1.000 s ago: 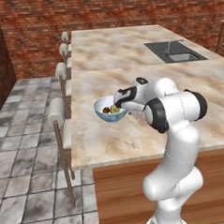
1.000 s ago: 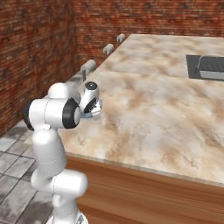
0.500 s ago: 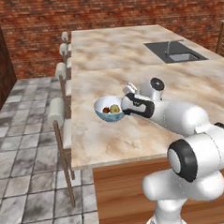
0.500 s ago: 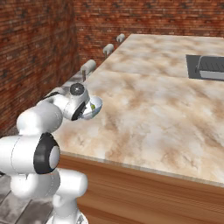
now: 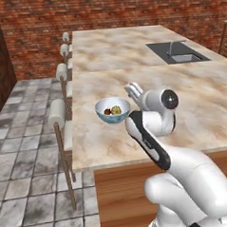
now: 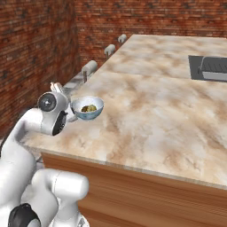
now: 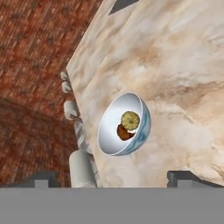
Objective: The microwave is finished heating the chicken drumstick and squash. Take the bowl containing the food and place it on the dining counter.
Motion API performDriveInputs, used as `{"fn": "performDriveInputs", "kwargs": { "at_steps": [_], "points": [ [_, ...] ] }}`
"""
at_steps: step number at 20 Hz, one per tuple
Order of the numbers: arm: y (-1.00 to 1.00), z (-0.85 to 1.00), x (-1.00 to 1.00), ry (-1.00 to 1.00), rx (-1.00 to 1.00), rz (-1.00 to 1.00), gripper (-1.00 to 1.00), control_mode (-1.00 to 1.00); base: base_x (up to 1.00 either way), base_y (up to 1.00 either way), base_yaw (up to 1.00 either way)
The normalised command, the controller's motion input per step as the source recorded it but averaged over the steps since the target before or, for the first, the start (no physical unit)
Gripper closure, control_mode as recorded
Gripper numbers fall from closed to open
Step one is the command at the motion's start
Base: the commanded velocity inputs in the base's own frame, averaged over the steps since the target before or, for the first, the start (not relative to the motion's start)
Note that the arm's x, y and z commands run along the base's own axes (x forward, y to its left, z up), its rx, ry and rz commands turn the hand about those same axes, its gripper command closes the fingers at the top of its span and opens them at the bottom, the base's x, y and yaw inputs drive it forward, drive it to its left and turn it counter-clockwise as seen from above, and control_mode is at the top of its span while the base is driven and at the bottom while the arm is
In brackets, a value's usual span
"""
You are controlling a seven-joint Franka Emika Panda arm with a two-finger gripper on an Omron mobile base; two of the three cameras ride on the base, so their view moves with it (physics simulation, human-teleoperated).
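The white bowl with its blue outside stands upright on the dining counter, near the edge by the stools. Inside it lie the yellowish squash and the reddish-brown chicken drumstick. My gripper hangs just right of the bowl and a little above it, open, with nothing between its fingers. In the hand view the fingertips stand wide apart, clear of the bowl. In the right base view the bowl sits beside my folded arm. The microwave is out of view.
A row of stools lines the counter's left edge over a grey tiled floor. A sink is set into the far right of the marble top. Red brick walls close the back.
The gripper has opened and let go of the bowl, then drawn back from it. The arm has folded toward the base. The bowl has stayed put on the counter.
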Motion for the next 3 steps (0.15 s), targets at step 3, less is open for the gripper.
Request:
{"fn": "performDriveInputs", "kwargs": {
  "at_steps": [3],
  "points": [
    [0.44,0.96,-1.00,-0.12,-0.04,0.00,-1.00,-1.00,0.00,0.00,0.00]
  ]
}}
